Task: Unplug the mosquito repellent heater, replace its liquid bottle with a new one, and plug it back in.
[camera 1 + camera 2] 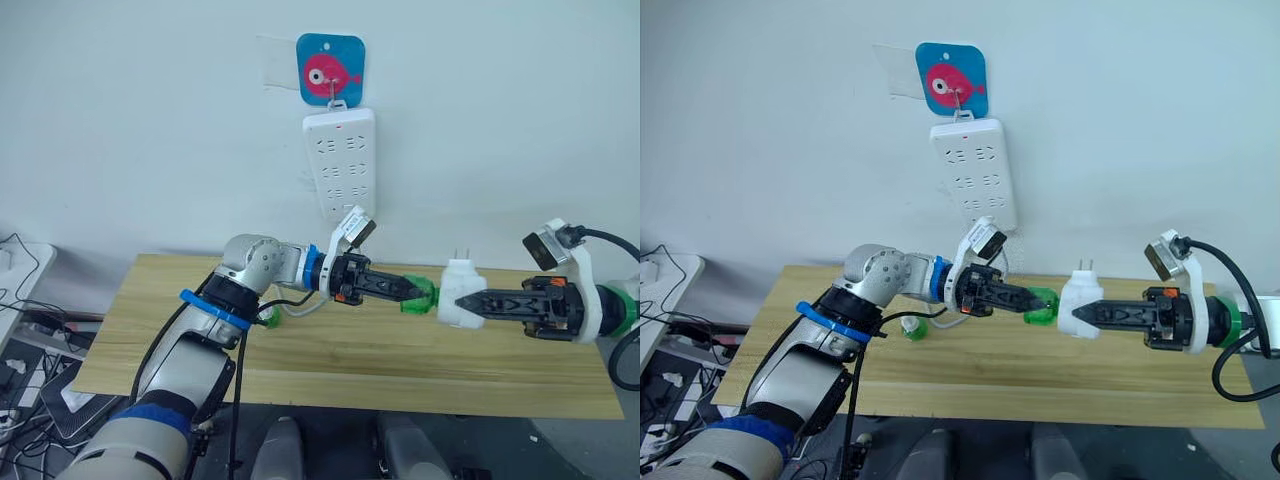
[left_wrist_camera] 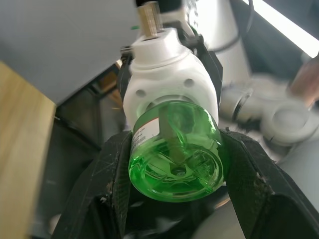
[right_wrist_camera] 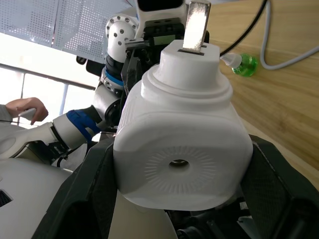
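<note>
Heater (image 3: 182, 149) matt white plastic w/ metal prongs; bottle (image 2: 175, 152) glossy clear-green.

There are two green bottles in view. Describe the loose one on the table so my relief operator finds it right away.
Start at the wooden table under the white power strip on the wall. The spare bottle lies on the tabletop beside the left arm's elbow, with a white cable next to it. Unlike the green bottle that the left gripper holds against the white heater, no gripper touches it.
</note>
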Available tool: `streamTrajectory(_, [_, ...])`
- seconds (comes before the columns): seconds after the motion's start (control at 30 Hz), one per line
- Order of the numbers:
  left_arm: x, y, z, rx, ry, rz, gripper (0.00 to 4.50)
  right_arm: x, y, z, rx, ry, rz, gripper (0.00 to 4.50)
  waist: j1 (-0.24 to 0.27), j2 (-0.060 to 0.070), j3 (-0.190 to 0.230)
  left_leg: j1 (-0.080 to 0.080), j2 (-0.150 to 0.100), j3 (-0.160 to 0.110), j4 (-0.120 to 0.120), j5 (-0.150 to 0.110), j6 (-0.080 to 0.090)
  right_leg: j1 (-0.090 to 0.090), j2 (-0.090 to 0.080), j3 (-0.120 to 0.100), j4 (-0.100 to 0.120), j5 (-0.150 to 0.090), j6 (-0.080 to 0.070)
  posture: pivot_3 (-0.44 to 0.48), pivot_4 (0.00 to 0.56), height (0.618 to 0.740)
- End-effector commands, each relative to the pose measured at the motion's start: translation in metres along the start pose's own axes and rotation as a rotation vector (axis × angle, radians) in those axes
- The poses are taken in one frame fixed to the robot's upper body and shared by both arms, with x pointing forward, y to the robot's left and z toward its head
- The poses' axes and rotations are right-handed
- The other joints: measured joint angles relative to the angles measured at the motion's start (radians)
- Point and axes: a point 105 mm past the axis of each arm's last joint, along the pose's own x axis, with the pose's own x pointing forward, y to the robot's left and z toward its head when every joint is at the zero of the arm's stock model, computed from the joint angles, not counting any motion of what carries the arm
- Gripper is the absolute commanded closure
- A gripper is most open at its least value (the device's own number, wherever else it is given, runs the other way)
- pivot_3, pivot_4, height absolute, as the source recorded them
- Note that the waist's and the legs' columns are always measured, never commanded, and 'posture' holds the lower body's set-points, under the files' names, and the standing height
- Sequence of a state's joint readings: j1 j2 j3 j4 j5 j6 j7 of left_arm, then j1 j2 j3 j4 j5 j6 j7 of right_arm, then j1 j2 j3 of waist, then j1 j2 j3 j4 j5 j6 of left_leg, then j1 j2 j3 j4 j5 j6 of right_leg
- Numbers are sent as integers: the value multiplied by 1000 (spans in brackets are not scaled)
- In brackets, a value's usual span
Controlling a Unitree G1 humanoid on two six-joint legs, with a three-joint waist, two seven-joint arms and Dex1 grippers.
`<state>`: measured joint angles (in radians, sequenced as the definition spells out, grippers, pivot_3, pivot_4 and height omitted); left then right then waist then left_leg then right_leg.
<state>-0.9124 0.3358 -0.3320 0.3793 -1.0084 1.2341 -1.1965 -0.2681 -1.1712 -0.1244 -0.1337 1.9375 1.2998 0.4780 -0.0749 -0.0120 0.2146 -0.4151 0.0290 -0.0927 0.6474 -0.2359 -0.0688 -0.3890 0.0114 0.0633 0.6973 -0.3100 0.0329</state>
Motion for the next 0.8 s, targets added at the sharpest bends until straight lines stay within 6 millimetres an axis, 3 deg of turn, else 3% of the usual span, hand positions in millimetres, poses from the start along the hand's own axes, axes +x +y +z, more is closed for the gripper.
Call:
streamTrajectory(0.03, [-2,-6,11,-7,-41,0,1274,5,12,-5,-18,31,59,1484,0,0,0,0,0,0,0,0,0,0,0,0,0,0,0,-52,172,740])
streamTrajectory(0.17, [-3,-7,21,17,-79,24,12,3,11,-4,-11,15,59,1484,0,0,0,0,0,1,0,0,0,0,0,1,0,0,0,-53,172,740])
streamTrajectory(0.37, [-17,-1,33,269,-66,149,12,-1,8,-4,6,-6,51,1484,4,0,0,0,0,2,0,0,0,0,0,1,0,0,0,-53,168,740])
streamTrajectory(0.43, [-20,-9,34,474,-33,160,12,-5,5,-4,23,-21,38,1484,5,0,0,0,0,2,0,0,-1,0,0,2,0,0,0,-47,169,740])
streamTrajectory(0.6, [-20,-20,3,1051,113,154,12,-15,-2,3,54,-84,26,1484,12,0,0,2,0,8,-1,2,-3,0,-1,7,0,0,0,-30,167,740])
streamTrajectory(0.8, [-23,-23,5,1647,-7,183,12,-14,-3,10,56,-105,38,1484,46,0,0,3,-1,10,0,0,0,0,-2,8,-1,1,0,-14,163,740])
